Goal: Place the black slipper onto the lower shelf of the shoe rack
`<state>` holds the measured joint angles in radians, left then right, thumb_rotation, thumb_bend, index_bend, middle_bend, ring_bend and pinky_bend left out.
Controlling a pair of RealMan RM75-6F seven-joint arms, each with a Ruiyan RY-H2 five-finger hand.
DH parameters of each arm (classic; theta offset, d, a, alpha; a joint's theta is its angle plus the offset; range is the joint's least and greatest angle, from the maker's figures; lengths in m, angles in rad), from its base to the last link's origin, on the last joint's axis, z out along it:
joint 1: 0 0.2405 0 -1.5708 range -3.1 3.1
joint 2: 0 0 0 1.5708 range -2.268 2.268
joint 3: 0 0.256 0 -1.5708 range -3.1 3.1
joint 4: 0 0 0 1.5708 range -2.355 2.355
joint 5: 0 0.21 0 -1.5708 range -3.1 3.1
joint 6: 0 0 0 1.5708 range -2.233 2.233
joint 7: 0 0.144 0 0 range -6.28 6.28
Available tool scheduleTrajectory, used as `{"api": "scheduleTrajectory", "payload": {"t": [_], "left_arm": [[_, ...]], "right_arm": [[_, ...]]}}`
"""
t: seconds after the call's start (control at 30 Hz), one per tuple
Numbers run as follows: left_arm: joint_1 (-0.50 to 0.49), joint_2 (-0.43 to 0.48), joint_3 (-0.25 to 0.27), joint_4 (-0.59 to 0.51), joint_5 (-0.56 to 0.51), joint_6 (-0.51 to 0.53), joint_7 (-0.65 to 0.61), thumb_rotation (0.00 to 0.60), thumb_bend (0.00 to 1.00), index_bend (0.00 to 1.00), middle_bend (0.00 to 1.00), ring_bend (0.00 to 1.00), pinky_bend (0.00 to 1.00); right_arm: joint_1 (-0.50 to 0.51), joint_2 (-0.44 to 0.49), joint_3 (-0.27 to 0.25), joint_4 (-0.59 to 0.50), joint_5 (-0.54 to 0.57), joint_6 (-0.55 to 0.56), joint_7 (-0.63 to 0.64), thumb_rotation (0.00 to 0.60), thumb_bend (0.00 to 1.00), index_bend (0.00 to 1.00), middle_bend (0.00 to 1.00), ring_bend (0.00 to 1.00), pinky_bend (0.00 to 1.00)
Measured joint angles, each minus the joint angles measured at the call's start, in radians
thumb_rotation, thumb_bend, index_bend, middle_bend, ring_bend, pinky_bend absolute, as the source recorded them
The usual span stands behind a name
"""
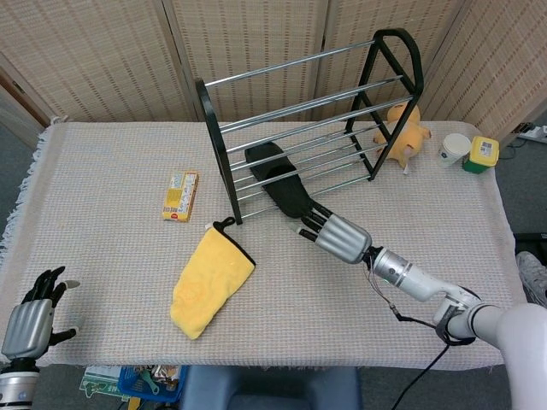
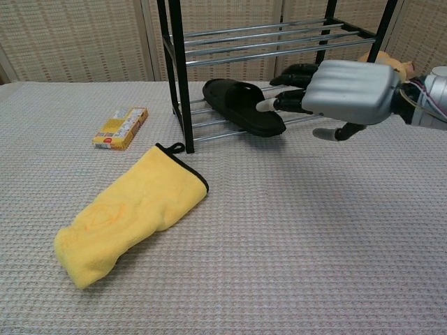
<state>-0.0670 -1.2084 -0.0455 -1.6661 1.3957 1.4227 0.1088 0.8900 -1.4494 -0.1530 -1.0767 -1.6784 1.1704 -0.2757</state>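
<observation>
Black slipper (image 1: pixel 279 180): lying on the lower rails of the shoe rack (image 1: pixel 314 120), centre of the head view, its near end overhanging the front rail.
Right hand (image 2: pixel 347 91): hovering just right of the slipper, fingers spread, gripping nothing.
Left hand (image 1: pixel 31 308): sitting at the lower left corner, fingers apart, empty.
Writing: yellow box (image 1: pixel 180 195) is showing print too small to read.
Around: yellow cloth (image 1: pixel 209 279) lying below the rack; yellow plush toy (image 1: pixel 402 132), cup (image 1: pixel 454 149) and yellow-lidded jar (image 1: pixel 480 155) standing upper right.
</observation>
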Motion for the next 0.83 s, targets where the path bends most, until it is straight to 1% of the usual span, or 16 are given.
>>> {"api": "scheduleTrajectory", "payload": {"t": [0.07, 0.17, 0.27, 0.37, 0.6, 0.77, 0.83], "left_arm": [[-0.006, -0.002, -0.007, 0.002, 0.003, 0.0, -0.001, 0.6, 0.29, 0.3, 0.1, 0.04, 0.24], [-0.014, -0.012, -0.016, 0.009, 0.007, 0.003, -0.001, 0.6, 0.29, 0.3, 0.1, 0.04, 0.24], [-0.022, -0.024, -0.021, 0.019, 0.009, 0.004, 0.0, 0.6, 0.29, 0.3, 0.1, 0.04, 0.24], [-0.029, -0.033, -0.023, 0.026, 0.003, -0.008, 0.0, 0.6, 0.29, 0.3, 0.1, 0.04, 0.24], [-0.036, -0.055, -0.027, 0.033, -0.005, -0.003, 0.025, 0.6, 0.29, 0.3, 0.1, 0.04, 0.24], [-0.042, -0.066, -0.03, 0.032, -0.003, 0.001, 0.033, 0.6, 0.29, 0.3, 0.1, 0.04, 0.24], [-0.043, -0.069, -0.031, 0.031, -0.002, 0.002, 0.036, 0.6, 0.29, 0.3, 0.1, 0.04, 0.24]], "right_arm": [[-0.068, 0.055, 0.008, -0.101, 0.054, 0.019, -0.033, 0.6, 0.44, 0.02, 0.18, 0.0, 0.06], [-0.166, 0.135, 0.015, -0.221, 0.132, 0.05, -0.057, 0.6, 0.44, 0.02, 0.18, 0.0, 0.06], [-0.25, 0.207, 0.018, -0.293, 0.182, 0.092, -0.065, 0.6, 0.44, 0.02, 0.18, 0.0, 0.06], [-0.316, 0.26, 0.015, -0.343, 0.206, 0.128, -0.046, 0.6, 0.44, 0.02, 0.16, 0.0, 0.06], [-0.456, 0.315, 0.014, -0.403, 0.238, 0.23, 0.04, 0.6, 0.43, 0.01, 0.13, 0.0, 0.06], [-0.54, 0.333, 0.016, -0.409, 0.252, 0.278, 0.065, 0.6, 0.43, 0.0, 0.11, 0.0, 0.06], [-0.557, 0.334, 0.019, -0.41, 0.253, 0.29, 0.077, 0.6, 0.43, 0.0, 0.11, 0.0, 0.06]]}}
